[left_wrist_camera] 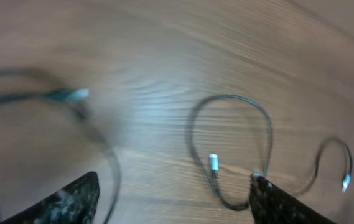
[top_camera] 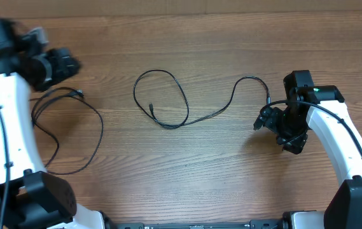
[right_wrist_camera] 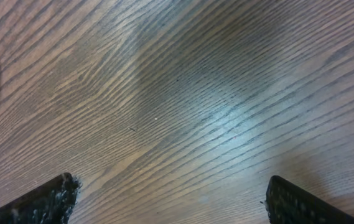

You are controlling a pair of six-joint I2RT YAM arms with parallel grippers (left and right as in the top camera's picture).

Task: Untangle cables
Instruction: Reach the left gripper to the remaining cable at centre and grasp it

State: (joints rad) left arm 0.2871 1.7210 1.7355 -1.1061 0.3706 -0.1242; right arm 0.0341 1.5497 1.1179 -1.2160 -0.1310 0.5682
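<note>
Overhead view: one looped cable [top_camera: 185, 100] lies mid-table, a second cable [top_camera: 102, 130] beside the left arm; left gripper [left_wrist_camera: 175, 180] and right gripper [right_wrist_camera: 172, 182] hang spread, holding nothing.

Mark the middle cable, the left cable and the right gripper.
middle cable [top_camera: 209, 115], overhead view, straight run right of its loop.
left cable [top_camera: 102, 124], overhead view, right side of its big loop.
right gripper [right_wrist_camera: 170, 182], right wrist view, midway between its open jaws.

Overhead looks straight down; blurred left wrist seemingly shares its looped cable [top_camera: 186, 105] [left_wrist_camera: 229, 96]; right wrist faces tabletop [right_wrist_camera: 214, 93] closely.
</note>
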